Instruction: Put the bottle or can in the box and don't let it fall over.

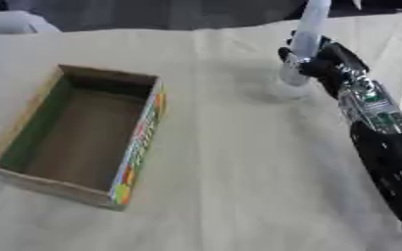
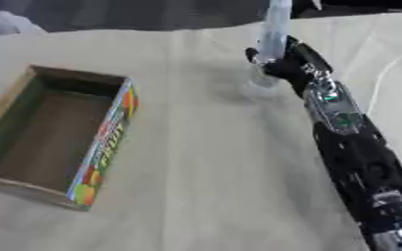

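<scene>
No text can be read with certainty. The box, which stands near the left edge of the desk, has a colourful printed band on its right outer wall, with red, orange, yellow and green patches. In the right eye view this band carries a row of dark green letters along the wall, but they are too blurred to spell. The pale bottle shows no legible label.
</scene>
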Controlling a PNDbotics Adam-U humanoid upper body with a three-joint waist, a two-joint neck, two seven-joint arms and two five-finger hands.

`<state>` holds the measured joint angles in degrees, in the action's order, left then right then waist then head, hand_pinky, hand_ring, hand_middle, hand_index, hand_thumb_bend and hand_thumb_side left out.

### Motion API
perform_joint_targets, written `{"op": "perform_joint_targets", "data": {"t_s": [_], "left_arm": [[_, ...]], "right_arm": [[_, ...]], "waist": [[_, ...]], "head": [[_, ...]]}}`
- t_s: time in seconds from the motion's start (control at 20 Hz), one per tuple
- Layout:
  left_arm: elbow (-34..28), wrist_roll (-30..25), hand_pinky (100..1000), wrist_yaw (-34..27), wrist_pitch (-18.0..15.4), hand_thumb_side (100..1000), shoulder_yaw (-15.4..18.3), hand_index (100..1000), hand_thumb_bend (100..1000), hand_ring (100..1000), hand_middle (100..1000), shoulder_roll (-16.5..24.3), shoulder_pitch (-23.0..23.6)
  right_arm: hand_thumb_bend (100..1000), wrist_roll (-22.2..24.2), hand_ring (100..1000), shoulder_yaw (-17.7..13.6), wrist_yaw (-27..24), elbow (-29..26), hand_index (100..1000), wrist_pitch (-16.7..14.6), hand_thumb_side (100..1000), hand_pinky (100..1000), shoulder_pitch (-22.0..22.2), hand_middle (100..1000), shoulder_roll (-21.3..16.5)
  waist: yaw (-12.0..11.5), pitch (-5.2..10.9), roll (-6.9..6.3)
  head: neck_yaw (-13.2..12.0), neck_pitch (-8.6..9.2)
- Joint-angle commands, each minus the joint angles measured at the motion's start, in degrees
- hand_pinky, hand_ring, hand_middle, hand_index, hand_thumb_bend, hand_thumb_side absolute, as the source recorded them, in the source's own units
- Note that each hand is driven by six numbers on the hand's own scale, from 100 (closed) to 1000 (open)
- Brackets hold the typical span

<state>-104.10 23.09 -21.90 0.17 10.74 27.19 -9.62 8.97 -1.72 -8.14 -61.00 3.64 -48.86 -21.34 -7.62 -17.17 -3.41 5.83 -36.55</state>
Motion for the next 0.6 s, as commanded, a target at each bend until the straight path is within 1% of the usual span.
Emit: {"op": "perform_joint_targets", "data": {"t_s": [0.05, 0.2, 0.25, 0.35, 0.45, 0.5, 0.55, 0.6], "left_arm": [[-1.0, -0.2, 780, -0.2, -0.1, 600, 0.2, 818, 756, 823, 730, 1.1, -0.6], [-1.0, -0.2, 780, -0.2, -0.1, 599, 0.2, 817, 756, 824, 730, 1.1, -0.7], [-1.0, -0.2, 780, -0.2, -0.1, 599, 0.2, 817, 755, 824, 730, 1.1, -0.7], [-1.0, -0.2, 780, -0.2, -0.1, 599, 0.2, 817, 755, 824, 729, 1.0, -0.8], [-1.0, -0.3, 780, -0.2, -0.1, 599, 0.2, 817, 754, 825, 729, 1.0, -0.8], [-1.0, -0.3, 780, -0.2, -0.1, 598, 0.2, 817, 753, 825, 729, 1.0, -0.7], [-1.0, -0.3, 780, -0.2, -0.1, 598, 0.2, 817, 751, 825, 729, 1.0, -0.7], [-1.0, -0.3, 780, -0.2, -0.1, 598, 0.3, 817, 750, 825, 729, 1.0, -0.7]], "right_arm": [[293, -0.4, 890, 0.0, 0.7, 0.3, 873, 0.2, 170, 878, -2.0, 812, -0.1], [290, -0.5, 859, 0.1, 0.7, 0.5, 858, 0.3, 141, 872, -2.6, 799, 0.3], [280, -0.6, 845, 0.1, 0.6, 0.6, 844, 0.4, 103, 871, -2.7, 784, 0.5], [236, -1.1, 802, 0.0, 0.1, 0.8, 814, 0.6, 100, 872, -2.8, 739, 0.7], [121, -1.9, 753, -0.1, -0.8, 1.0, 761, 1.0, 100, 871, -2.9, 682, 1.0], [100, -2.5, 697, -0.2, -1.4, 1.1, 708, 1.2, 100, 867, -2.9, 621, 1.1], [100, -3.3, 655, -0.3, -1.9, 1.2, 668, 1.4, 100, 867, -2.9, 584, 1.2], [100, -4.1, 598, -0.3, -2.4, 1.2, 610, 1.4, 100, 864, -3.0, 531, 1.2]], "waist": [[-0.3, 0.62, 0.01], [-0.4, 0.49, 0.05], [-0.5, 0.46, 0.07], [-0.5, 0.41, 0.11], [-0.6, 0.39, 0.13], [-0.6, 0.40, 0.15], [-0.6, 0.41, 0.15], [-0.6, 0.44, 0.16]], "head": [[0.4, 1.05], [0.5, 1.19], [0.6, 1.21], [0.5, 1.23], [0.5, 1.15], [0.4, 1.10], [0.4, 1.05], [0.3, 0.99]]}}
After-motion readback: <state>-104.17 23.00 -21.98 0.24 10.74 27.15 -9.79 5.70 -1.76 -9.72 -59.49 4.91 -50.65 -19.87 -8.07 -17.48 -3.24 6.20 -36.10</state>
